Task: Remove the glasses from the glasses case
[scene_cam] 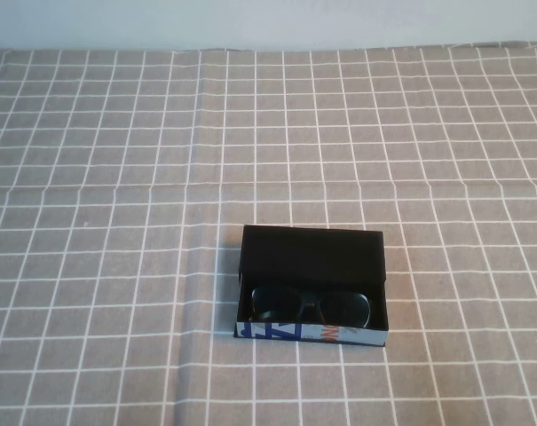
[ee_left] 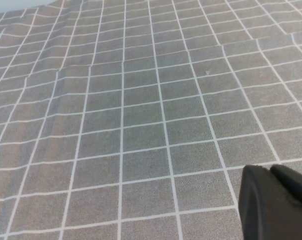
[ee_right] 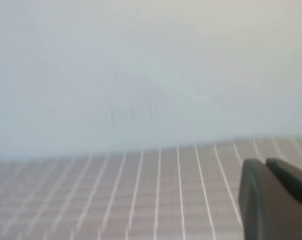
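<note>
High view: glasses case [scene_cam: 313, 282] open, near the table's front edge, about mid-width; glasses [scene_cam: 311, 305] lying inside, by its printed front wall; lid laid back; neither arm visible.
Left wrist view: left gripper [ee_left: 277, 202] above bare checked tablecloth [ee_left: 141, 125]; case out of sight; jaws closed together.
Right wrist view: right gripper [ee_right: 275, 200] raised, aimed at the pale wall [ee_right: 141, 65] past the far edge; jaws closed together.

Open case [scene_cam: 311, 282] on grey checked cloth [scene_cam: 117, 222], lid folded back, black lining showing. Glasses [scene_cam: 311, 305] inside, lenses toward near wall. White near wall with blue and orange print. No arm or gripper in sight.
</note>
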Controlling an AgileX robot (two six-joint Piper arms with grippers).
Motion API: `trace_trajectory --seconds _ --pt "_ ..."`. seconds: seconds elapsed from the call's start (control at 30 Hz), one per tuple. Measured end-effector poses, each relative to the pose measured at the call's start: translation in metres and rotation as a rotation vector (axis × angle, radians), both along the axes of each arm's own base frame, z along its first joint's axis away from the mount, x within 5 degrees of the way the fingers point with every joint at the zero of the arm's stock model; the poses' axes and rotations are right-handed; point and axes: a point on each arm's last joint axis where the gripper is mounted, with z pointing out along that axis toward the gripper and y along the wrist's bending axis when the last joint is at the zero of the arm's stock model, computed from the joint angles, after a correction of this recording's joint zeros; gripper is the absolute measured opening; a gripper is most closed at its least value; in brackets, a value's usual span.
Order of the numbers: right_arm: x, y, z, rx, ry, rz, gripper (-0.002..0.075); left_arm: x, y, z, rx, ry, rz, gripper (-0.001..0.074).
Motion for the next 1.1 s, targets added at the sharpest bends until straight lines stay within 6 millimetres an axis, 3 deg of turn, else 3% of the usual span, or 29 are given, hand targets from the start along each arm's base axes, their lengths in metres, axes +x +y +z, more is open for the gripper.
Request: trace_trajectory --seconds 0.1,0.2,0.4,0.67,0.83,0.97,1.1 --pt "-0.003 0.001 0.035 0.005 -0.005 0.012 -0.0019 0.000 0.000 0.000 0.000 0.000 0.000 -0.0004" --pt "0.005 0.002 0.057 0.002 0.046 0.020 -0.0018 0.000 0.000 0.000 0.000 0.000 0.000 -0.0004" --pt "0.046 0.008 0.068 0.099 0.220 0.061 -0.0018 0.000 0.000 0.000 0.000 0.000 0.000 -0.0004" --pt "0.101 0.029 0.096 -0.175 0.518 0.283 -0.0018 0.000 0.000 0.000 0.000 0.000 0.000 -0.0004" --pt "0.134 0.053 0.111 -0.348 0.602 0.504 -0.0018 0.000 0.000 0.000 0.000 0.000 0.000 -0.0004" --pt "0.150 0.086 0.117 -0.484 0.634 0.684 -0.0018 0.000 0.000 0.000 0.000 0.000 0.000 -0.0004" --pt "0.161 0.122 0.114 -0.725 0.677 0.827 -0.0018 0.000 0.000 0.000 0.000 0.000 0.000 -0.0004"
